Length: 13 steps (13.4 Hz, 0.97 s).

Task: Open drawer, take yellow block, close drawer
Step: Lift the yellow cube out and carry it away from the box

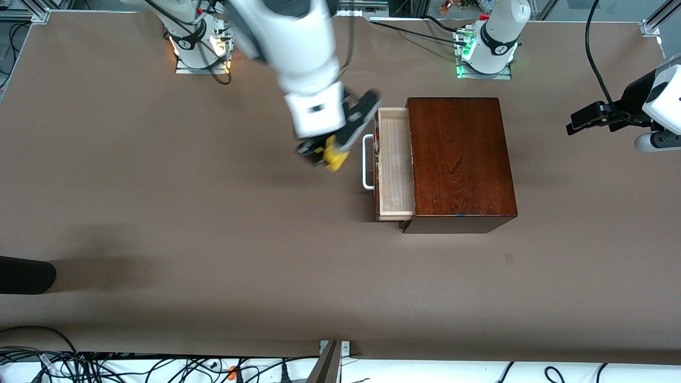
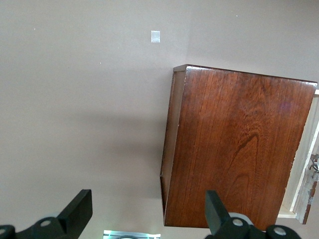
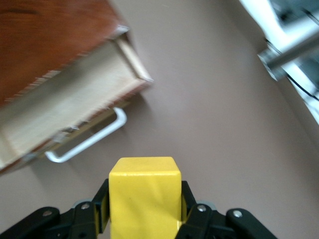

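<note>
The dark reddish-brown wooden box stands near the left arm's base. Its drawer is pulled partly out toward the right arm's end, pale inside and empty, with a white loop handle. My right gripper is shut on the yellow block and holds it in the air over the bare table in front of the drawer, beside the handle. The right wrist view shows the block between the fingers and the drawer with its handle. My left gripper is open and empty, raised off at the left arm's end, looking down on the box.
A black object juts in at the table's edge at the right arm's end. A small grey mark lies on the brown table nearer the front camera than the box. Cables run along the front edge.
</note>
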Each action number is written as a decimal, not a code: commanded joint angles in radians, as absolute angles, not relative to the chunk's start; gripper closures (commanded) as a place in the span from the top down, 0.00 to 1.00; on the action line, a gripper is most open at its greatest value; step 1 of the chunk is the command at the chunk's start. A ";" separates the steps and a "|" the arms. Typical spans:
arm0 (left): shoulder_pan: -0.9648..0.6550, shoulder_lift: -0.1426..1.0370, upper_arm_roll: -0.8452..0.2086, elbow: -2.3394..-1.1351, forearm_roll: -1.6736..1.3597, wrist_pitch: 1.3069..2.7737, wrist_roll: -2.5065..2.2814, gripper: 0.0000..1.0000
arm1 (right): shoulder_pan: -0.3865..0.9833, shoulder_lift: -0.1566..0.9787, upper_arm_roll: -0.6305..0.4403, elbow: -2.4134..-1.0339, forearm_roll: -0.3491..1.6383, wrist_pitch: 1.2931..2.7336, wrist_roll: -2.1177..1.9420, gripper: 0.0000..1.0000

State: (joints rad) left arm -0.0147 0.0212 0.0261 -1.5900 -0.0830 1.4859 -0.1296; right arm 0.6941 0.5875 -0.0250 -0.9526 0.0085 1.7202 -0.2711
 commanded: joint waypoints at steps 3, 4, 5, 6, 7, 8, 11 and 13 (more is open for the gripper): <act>-0.011 0.017 0.023 -1.569 -0.077 1.462 -0.130 1.00 | 0.603 0.519 -0.104 -1.017 0.038 1.670 -0.230 0.00; -0.011 0.017 0.023 -1.571 -0.077 1.462 -0.130 1.00 | 0.563 0.482 -0.103 -1.079 0.055 1.677 -0.226 0.00; -0.011 0.017 0.023 -1.569 -0.077 1.463 -0.130 1.00 | 0.519 0.448 -0.103 -1.166 0.092 1.687 -0.222 0.00; -0.011 0.017 0.025 -1.571 -0.077 1.463 -0.130 1.00 | 0.477 0.399 -0.103 -1.251 0.127 1.719 -0.235 0.00; -0.011 0.017 0.023 -1.569 -0.077 1.462 -0.130 1.00 | 0.445 0.353 -0.103 -1.355 0.133 1.748 -0.224 0.00; -0.011 0.017 0.020 -1.571 -0.077 1.462 -0.130 1.00 | 0.414 0.310 -0.103 -1.452 0.133 1.775 -0.219 0.00; -0.011 0.017 0.020 -1.571 -0.077 1.462 -0.130 1.00 | 0.321 0.256 -0.107 -1.655 0.121 1.851 -0.229 0.00; -0.011 0.017 0.018 -1.571 -0.077 1.462 -0.130 1.00 | 0.281 0.264 -0.117 -1.759 0.085 1.926 -0.201 0.00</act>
